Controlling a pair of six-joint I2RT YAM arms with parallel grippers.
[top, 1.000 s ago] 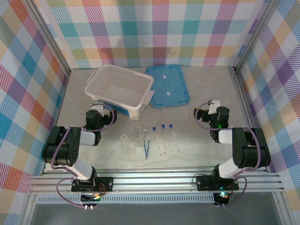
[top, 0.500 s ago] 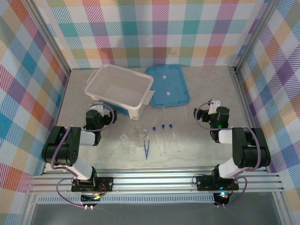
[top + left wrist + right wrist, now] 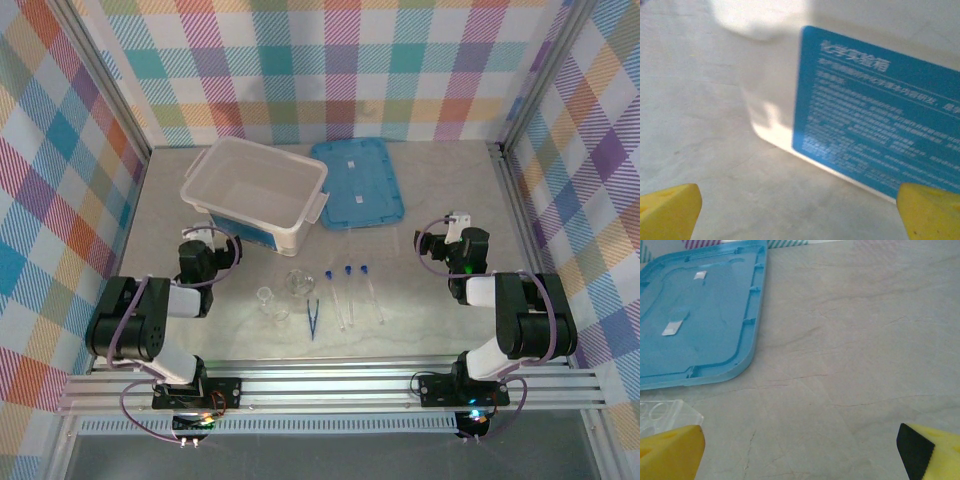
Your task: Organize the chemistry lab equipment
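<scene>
Chemistry lab equipment sits in a loose cluster on the table [image 3: 440, 320], near-centre, btwn the two arms & nearer than the tub [image 3: 215, 185]. Three thin clear tubes [image 3: 352, 293] w/ blue caps lie side by side, caps at the far end, long axes running near-far. Just left of them is a small clear beaker [image 3: 298, 281], and nearer-left of that a small clear flask [image 3: 266, 298]. Slim dark-blue tweezers [image 3: 311, 318] lie btwn flask & tubes, also running near-far.

Translucent white tub stands far-left, top open. Flat blue lid [image 3: 357, 183] lies on the table just right of it; touching or not, can't tell.

Left gripper [image 3: 800, 214] is released: yellow fingers [image 3: 667, 210] are wide apart w/ nothing btwn them. It's low over the table, close to the tub's near wall, facing a blue label [image 3: 875, 125] whose white print is too blurred to read.

Right gripper [image 3: 800, 454] is also released: fingers spread wide, nothing held. It's over bare table at right, aimed toward the back, right of the lid.

Both grippers are well apart from the equipment.
</scene>
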